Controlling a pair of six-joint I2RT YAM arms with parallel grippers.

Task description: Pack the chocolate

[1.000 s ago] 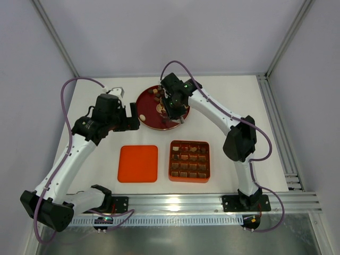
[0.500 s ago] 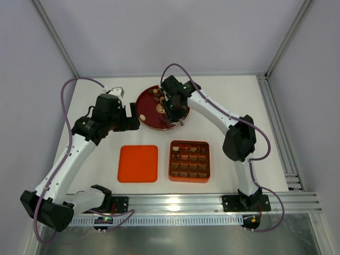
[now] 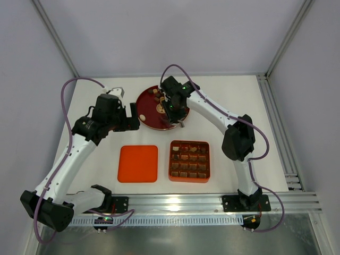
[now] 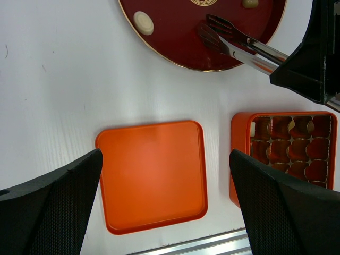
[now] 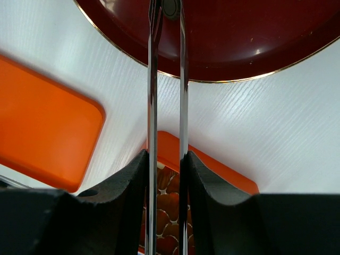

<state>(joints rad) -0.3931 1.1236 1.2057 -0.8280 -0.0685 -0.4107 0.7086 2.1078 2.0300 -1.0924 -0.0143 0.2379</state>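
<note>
- Right gripper clamped on the metal tweezers, tips over the near part of the red plate.
- Left gripper spread wide above the flat orange lid, gripping nothing.
- Chocolate partly on the plate, partly in cells of the orange box, right of the lid, on the plate's near side.
- Cream-white round piece by the plate's near-left rim.

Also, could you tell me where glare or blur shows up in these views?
Right wrist view: the tweezers gleam along their arms, a highlight sits on the red plate, and the fingers of the right gripper look soft. Left wrist view: the left gripper blurs at the bottom corners; the orange lid shows a pale sheen. Top view: evenly lit.
</note>
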